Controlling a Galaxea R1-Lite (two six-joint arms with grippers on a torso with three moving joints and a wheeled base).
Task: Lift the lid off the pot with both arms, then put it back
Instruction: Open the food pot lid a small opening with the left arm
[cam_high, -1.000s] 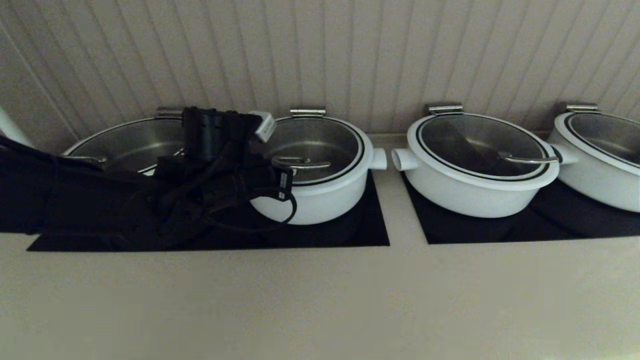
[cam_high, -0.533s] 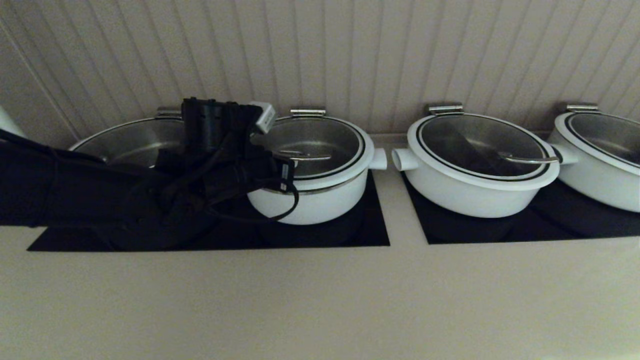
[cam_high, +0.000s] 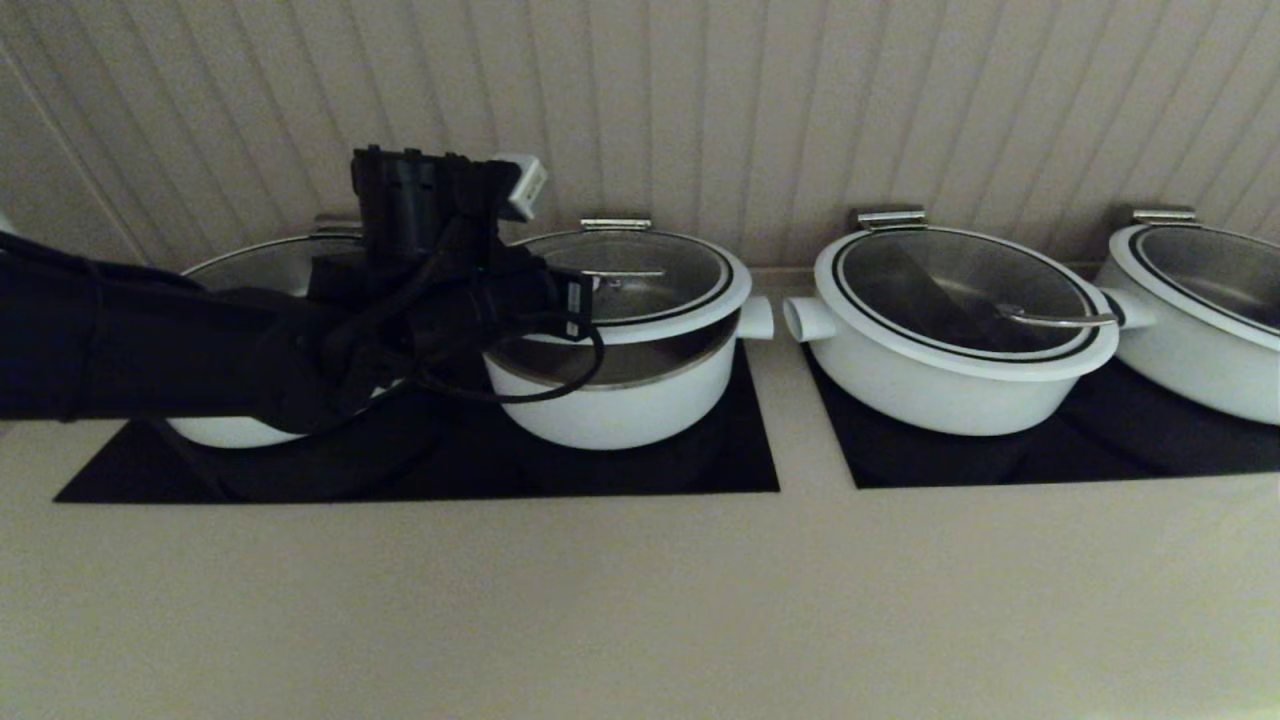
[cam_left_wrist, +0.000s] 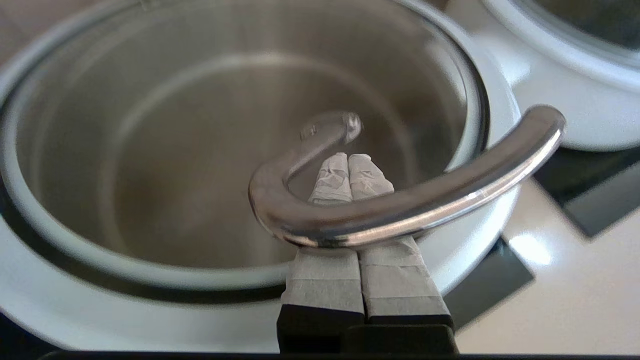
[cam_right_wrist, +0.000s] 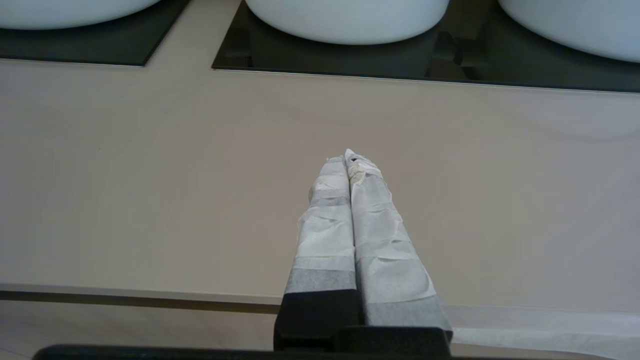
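Head view: the lid (cam_high: 640, 285) is seen raised above the pot (cam_high: 620, 395), tilted, near edge higher, with a gap open between lid rim and pot rim on the front side. The far edge is seen near the steel hinge bracket (cam_high: 615, 224) at the wall; contact there cannot be confirmed. The pot is seated on a black cooktop panel (cam_high: 720, 470) set into the beige surface (cam_high: 640, 600).

The left claw (cam_left_wrist: 347, 172) is shown in the left wrist view with its taped fingers (cam_left_wrist: 327, 272) pressed together, slid under the arched steel handle (cam_left_wrist: 400, 210); the handle is carried on top of the fingers, hooked rather than pinched. The left arm (cam_high: 200, 345) is stretched across a wider pot (cam_high: 235, 425) on the same panel.

The right claw (cam_right_wrist: 350, 160) is seen only in the right wrist view: fingers closed on each other, nothing held, hung over bare surface in front of the panels, well apart from the lid.

Two more lidded white pots (cam_high: 950, 340) (cam_high: 1210, 310) are set on a second panel to the right.
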